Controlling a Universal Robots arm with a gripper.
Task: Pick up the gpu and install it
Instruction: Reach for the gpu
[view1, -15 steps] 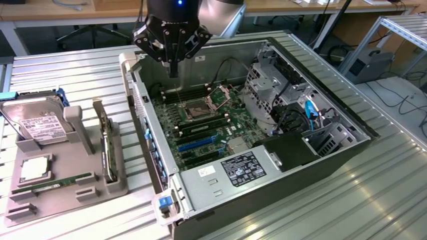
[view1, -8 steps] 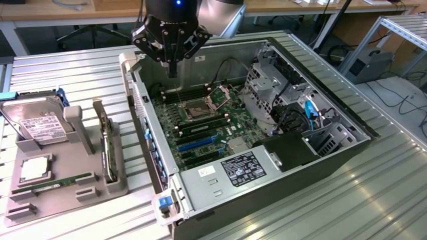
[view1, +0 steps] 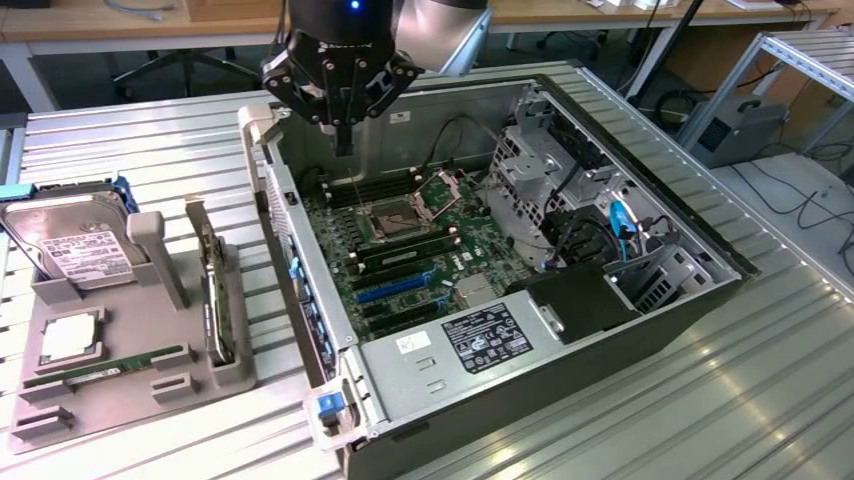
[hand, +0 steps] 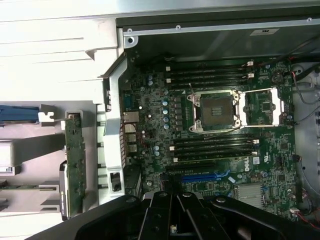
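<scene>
My pincer (view1: 343, 135), pressed together, hangs above the open case (view1: 284, 220). The gpu (view1: 210, 300) stands edge-up in a rack (view1: 158, 258) for grasping.

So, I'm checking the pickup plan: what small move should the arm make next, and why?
Probably shift toward the exterior view's left, over the gpu, which stands upright in the grey holder; the gripper hangs shut and empty above the open case.
</scene>
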